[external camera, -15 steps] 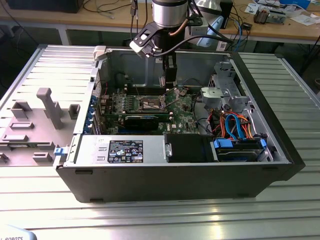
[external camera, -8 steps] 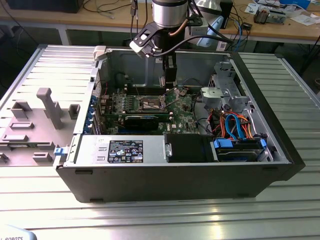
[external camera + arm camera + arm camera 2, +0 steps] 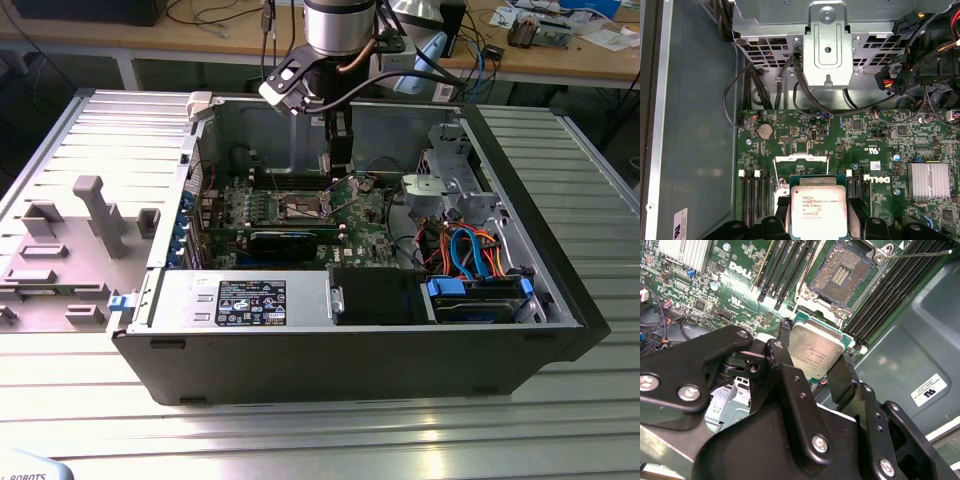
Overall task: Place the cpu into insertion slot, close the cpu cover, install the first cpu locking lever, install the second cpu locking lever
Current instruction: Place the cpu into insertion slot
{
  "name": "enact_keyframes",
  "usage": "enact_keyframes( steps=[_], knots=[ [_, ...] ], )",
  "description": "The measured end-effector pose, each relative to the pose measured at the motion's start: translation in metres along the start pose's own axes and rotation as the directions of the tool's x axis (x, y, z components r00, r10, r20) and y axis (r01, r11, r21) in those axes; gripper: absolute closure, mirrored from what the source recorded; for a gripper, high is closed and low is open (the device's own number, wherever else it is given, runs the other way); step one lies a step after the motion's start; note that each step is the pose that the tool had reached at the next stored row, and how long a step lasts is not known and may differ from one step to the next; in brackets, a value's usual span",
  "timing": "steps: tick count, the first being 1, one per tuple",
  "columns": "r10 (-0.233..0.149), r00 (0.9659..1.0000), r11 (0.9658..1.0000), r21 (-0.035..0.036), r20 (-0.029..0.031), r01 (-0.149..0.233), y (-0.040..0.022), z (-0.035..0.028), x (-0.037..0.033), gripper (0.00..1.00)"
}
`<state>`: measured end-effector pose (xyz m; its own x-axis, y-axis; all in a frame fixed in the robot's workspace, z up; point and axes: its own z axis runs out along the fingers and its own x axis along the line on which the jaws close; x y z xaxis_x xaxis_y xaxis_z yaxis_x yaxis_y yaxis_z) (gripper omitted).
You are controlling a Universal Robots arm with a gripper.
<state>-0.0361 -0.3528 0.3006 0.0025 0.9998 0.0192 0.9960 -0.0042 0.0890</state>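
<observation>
Ribbed bench (image 3: 300, 440) carries an open case (image 3: 350, 360). Inside, the gripper (image 3: 815, 359) is clamped on the cpu (image 3: 816, 352) by opposite edges, level near the bare slot (image 3: 840, 275), likely for square seating.

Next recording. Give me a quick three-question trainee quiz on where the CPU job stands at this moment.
1. True or false: the cpu already sits in the insertion slot.
2. What does the gripper hold? A) a memory stick B) the cpu C) a cable
3. Fill in: in the second wrist view, the insertion slot is ____ (empty or filled).
Key: 1 false; 2 B; 3 empty.
</observation>
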Motion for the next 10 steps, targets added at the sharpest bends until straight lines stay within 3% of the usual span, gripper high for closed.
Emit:
enact_keyframes(
  steps=[10],
  knots=[
    [0.014,0.9999,0.9999,-0.0003,0.0012,-0.014,-0.0001,0.0010,0.0000,0.46]
  ],
)
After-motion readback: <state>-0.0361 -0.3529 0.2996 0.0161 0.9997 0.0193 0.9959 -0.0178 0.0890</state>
